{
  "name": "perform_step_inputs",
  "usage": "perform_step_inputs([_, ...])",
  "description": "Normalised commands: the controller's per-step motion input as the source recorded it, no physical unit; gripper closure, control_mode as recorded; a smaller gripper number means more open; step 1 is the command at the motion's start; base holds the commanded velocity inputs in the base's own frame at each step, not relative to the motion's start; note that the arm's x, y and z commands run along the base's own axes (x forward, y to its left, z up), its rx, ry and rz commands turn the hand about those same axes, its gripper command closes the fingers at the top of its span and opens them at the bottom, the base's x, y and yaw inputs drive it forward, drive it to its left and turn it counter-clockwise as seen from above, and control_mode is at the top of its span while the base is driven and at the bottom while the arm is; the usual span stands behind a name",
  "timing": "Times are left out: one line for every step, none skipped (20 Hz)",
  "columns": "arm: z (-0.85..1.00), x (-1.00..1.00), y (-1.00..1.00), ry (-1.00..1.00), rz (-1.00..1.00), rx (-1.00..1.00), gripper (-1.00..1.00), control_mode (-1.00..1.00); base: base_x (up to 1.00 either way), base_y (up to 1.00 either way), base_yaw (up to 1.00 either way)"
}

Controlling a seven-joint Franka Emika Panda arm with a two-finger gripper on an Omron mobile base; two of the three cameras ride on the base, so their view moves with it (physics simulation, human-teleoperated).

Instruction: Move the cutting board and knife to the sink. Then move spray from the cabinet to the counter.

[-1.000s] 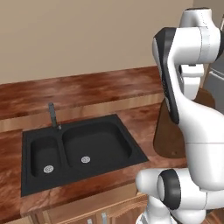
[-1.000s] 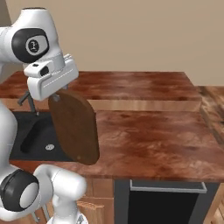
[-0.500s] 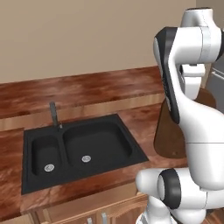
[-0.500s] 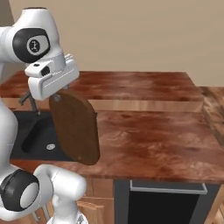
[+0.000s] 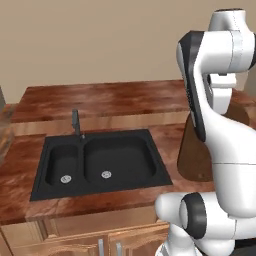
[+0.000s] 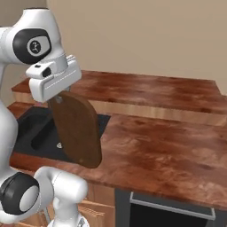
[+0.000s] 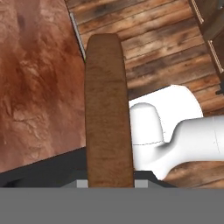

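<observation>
My gripper (image 6: 60, 98) is shut on the top end of the cutting board (image 6: 78, 131), a dark-brown oblong board. The board hangs upright above the counter (image 6: 155, 146), just right of the black double sink (image 6: 26, 128). In the left base view the cutting board (image 5: 192, 156) shows behind my arm, to the right of the sink (image 5: 161, 167). The hand view looks down the cutting board (image 7: 107, 109) edge-on, with the gripper (image 7: 109, 183) clamped on it at the bottom. The knife, the spray and the cabinet are out of view.
A dark faucet (image 5: 76, 123) stands behind the sink's divider. A raised counter ledge (image 5: 100, 97) runs along the back wall. Lower cabinet doors (image 5: 100, 242) sit under the sink. A dark appliance front (image 6: 168, 213) lies below the counter on the right.
The whole scene has slid a little to the right in both base views, so the base has moved. The cutting board stays held the same way.
</observation>
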Motion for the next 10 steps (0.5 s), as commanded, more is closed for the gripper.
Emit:
perform_step_inputs([0.00, 0.00, 0.00, 0.00, 0.00, 0.00, 1.00, 1.00, 0.00, 0.00, 0.50])
perform_step_inputs([0.00, 0.00, 0.00, 0.00, 0.00, 0.00, 1.00, 1.00, 0.00, 0.00, 0.43])
perform_step_inputs([0.00, 0.00, 0.00, 0.00, 0.00, 0.00, 1.00, 1.00, 0.05, 0.00, 0.34])
perform_step_inputs([0.00, 0.00, 0.00, 0.00, 0.00, 0.00, 1.00, 1.00, 0.11, 0.00, 0.21])
perform_step_inputs([0.00, 0.00, 0.00, 0.00, 0.00, 0.00, 1.00, 1.00, 0.11, 0.00, 0.15])
perform_step_inputs([0.00, 0.00, 0.00, 0.00, 0.00, 0.00, 1.00, 1.00, 0.11, 0.00, 0.07])
perform_step_inputs([0.00, 0.00, 0.00, 0.00, 0.00, 0.00, 1.00, 1.00, 0.09, 0.00, 0.03])
perform_step_inputs([0.00, 0.00, 0.00, 0.00, 0.00, 0.00, 1.00, 1.00, 0.03, 0.00, 0.00])
perform_step_inputs([0.00, 0.00, 0.00, 0.00, 0.00, 0.00, 1.00, 1.00, 0.02, 0.00, 0.00])
perform_step_inputs([0.00, 0.00, 0.00, 0.00, 0.00, 0.00, 1.00, 1.00, 0.01, 0.00, 0.00])
